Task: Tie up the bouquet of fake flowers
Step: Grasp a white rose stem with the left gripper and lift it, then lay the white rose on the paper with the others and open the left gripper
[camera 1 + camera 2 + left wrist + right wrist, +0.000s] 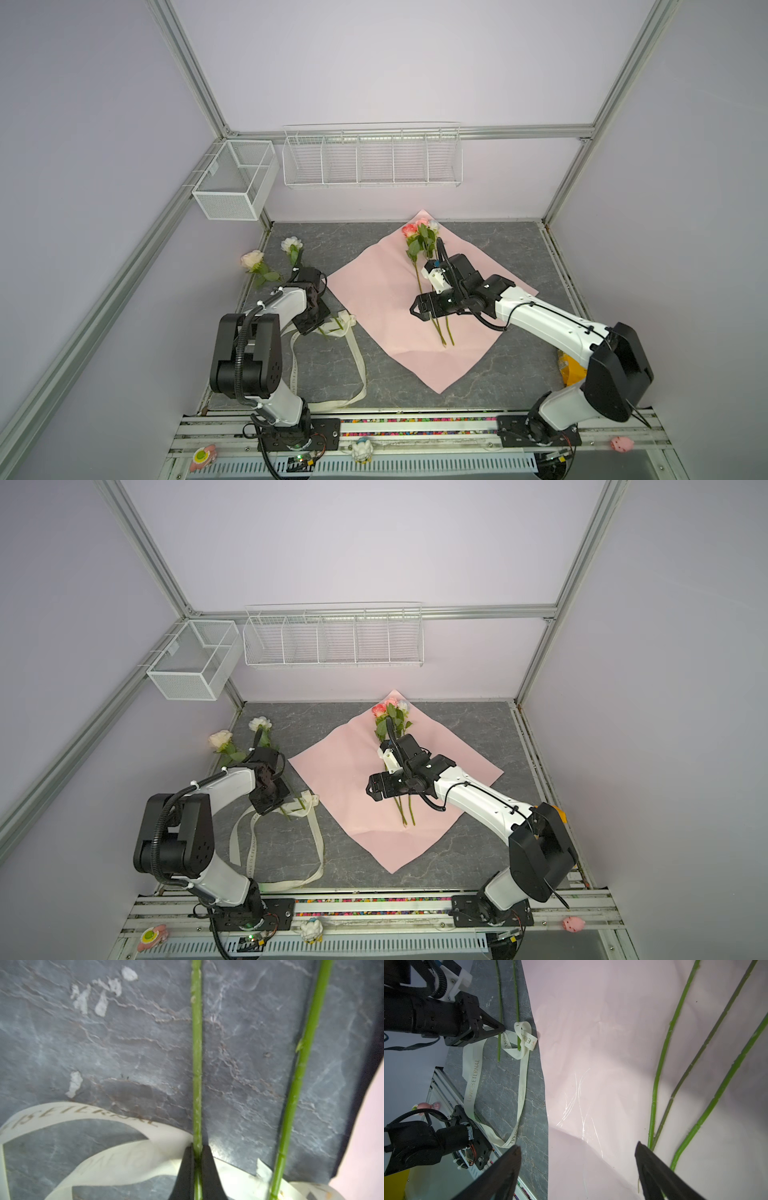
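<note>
Place: lab test cell | cues: aluminium frame (519,131), wire rack (372,165)

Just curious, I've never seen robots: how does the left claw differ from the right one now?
The left gripper is shut on a green stem over the grey table; the right gripper stands open, empty, over the pink paper. Both are black, two-fingered.

A few roses (390,715) lie on the pink paper (340,779), the right hand (370,788) over their stems, cream ribbon (252,850) alongside.
</note>
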Motion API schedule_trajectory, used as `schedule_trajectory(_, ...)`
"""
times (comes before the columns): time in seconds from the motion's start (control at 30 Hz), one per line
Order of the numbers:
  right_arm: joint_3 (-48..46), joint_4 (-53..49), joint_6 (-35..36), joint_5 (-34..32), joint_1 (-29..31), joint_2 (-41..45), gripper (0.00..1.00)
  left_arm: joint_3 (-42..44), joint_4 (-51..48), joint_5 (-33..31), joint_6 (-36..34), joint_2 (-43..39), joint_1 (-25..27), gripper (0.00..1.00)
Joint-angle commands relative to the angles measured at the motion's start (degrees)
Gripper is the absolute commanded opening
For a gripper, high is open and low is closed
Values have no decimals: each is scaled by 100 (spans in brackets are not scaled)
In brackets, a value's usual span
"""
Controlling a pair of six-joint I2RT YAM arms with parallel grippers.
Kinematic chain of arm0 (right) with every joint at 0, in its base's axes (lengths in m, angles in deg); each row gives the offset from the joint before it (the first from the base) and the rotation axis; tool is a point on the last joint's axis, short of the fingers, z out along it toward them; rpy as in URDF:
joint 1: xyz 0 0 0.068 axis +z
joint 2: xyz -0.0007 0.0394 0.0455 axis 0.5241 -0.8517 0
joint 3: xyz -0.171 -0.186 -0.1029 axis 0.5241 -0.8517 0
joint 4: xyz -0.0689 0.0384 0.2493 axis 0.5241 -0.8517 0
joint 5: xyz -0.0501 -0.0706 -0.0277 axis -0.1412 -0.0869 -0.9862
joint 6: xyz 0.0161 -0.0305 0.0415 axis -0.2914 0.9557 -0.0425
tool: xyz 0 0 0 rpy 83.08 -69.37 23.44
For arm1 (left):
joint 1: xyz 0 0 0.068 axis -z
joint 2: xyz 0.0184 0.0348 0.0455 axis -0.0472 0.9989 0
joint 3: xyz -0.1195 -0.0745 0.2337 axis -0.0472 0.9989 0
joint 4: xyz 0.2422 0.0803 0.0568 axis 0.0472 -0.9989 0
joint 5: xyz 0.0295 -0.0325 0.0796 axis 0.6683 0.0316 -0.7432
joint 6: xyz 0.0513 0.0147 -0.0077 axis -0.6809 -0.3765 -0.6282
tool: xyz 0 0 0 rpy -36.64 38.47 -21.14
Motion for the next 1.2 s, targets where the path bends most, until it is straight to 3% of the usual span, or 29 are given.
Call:
schedule_trajectory(0.0, 9, -135, 97, -177, 37, 75, 89, 71, -158, 99, -38, -111, -20, 4)
schedule_trajectory(0.3, -269, -158, -104, -1080, 38, 599, 89, 66, -742, -96, -195, -1393, -20, 3)
schedule_trajectory(0.47, -468, -282, -419, -1978, -48, 954, 89, 88, -768, 355, -326, -1845, 93, 0)
schedule_trajectory(0.6, -650, -302, -529, -1933, -358, 1239, 89, -52, -994, 0, -386, -2021, 402, 0)
schedule_trajectory(0.67, -739, -306, -575, -2012, -436, 1351, 89, -2, -852, 182, -343, -2089, 511, 0)
schedule_trajectory(0.77, -915, -285, -721, -2106, -591, 1563, 89, 0, -551, 398, -120, -2203, 1002, 0)
schedule_trajectory(0.9, -1142, -348, -970, -2146, -960, 1829, 89, -106, 104, 425, 270, -2058, 2039, 0)
schedule_trajectory(1.03, -1332, -427, -1099, -2059, -1229, 2059, 89, -584, 568, 356, 441, -1383, 2996, 0)
schedule_trajectory(1.17, -1496, -325, -1108, -1907, -1265, 2243, 89, -1195, 879, 561, 432, -420, 3610, 0)
